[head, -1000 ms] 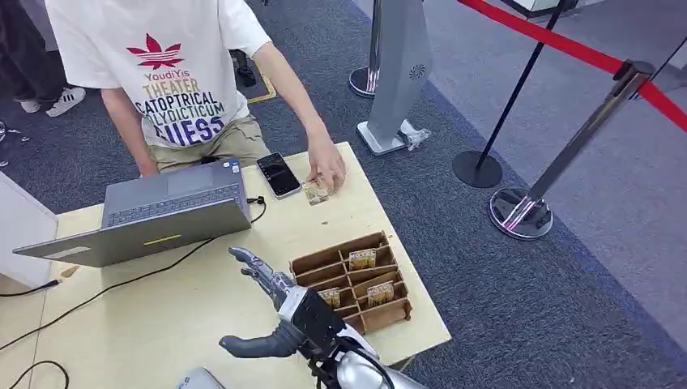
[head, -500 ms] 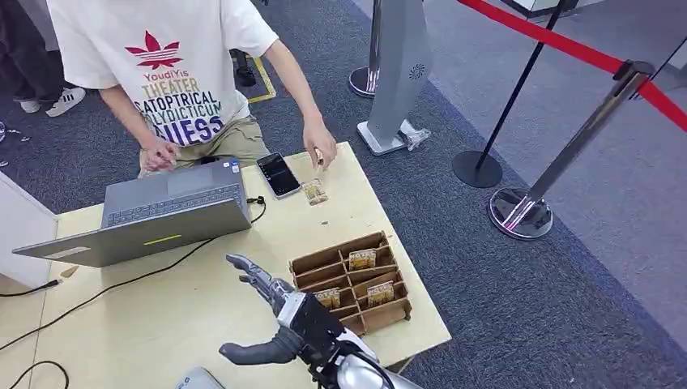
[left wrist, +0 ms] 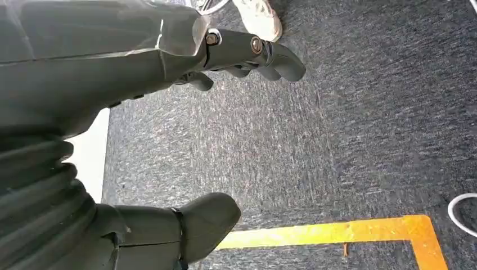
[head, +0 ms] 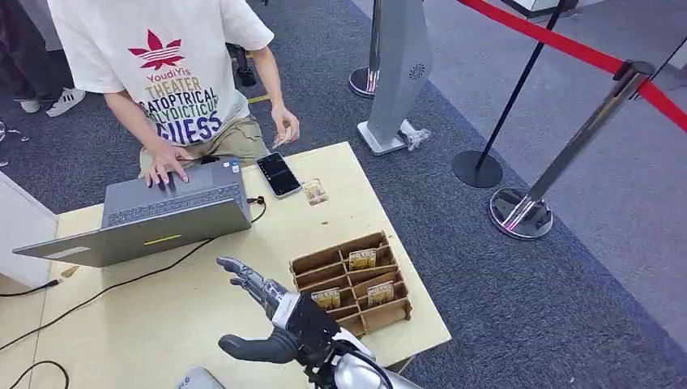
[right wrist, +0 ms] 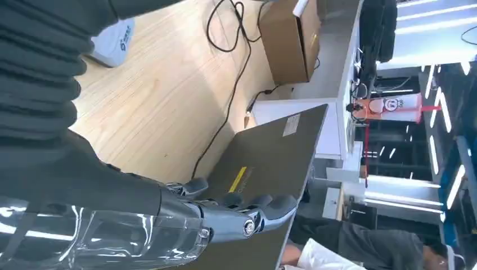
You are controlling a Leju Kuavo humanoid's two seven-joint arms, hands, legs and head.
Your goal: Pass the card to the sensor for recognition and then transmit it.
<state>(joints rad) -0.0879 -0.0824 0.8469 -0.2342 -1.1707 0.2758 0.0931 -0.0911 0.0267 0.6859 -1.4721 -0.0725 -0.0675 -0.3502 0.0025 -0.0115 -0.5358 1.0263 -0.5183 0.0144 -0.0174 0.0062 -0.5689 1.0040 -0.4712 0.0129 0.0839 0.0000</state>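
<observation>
Right hand hovers low over the wooden bench, fingers spread apart and stretched toward the far left, thumb out to the left, holding nothing. Left hand hangs above grey carpet, fingers loosely apart, empty. One card lies flat near the bench's far edge, just right of a phone, its long axis running near to far.

Grey laptop, pale wood table, black phone.
</observation>
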